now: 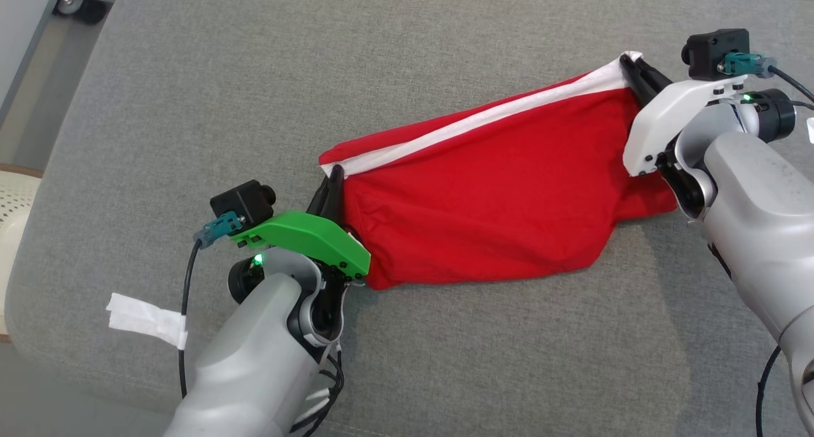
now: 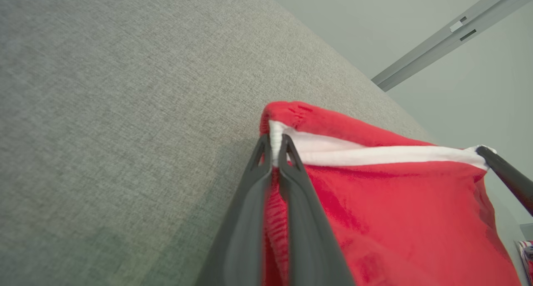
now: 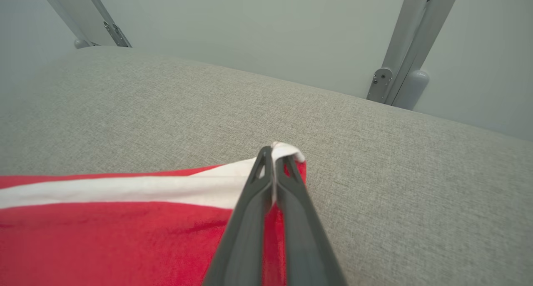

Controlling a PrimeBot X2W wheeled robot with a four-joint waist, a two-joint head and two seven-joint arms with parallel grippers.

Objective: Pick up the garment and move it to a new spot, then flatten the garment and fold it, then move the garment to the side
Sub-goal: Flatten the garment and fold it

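Red fabric with a white band [image 1: 483,122] along its far edge: that is the garment [image 1: 483,195], stretched slantwise between the two arms over a grey woven cushion [image 1: 318,74]. The left gripper [image 1: 334,177], under its green cover, has its dark fingers pinched tight on the nearer left corner, right where the band ends; up close the two fingers [image 2: 291,182] press the white hem between them. The right gripper [image 1: 634,68], under a white cover, is clamped on the far right corner of the same band, with a little white fold poking past its tips [image 3: 272,155]. Between them the band runs taut, and the red cloth sags below it toward the cushion. A strip of white tape [image 1: 147,319] is wrapped round the left arm's cable. A caster [image 1: 76,6] stands beyond the cushion's far left corner.
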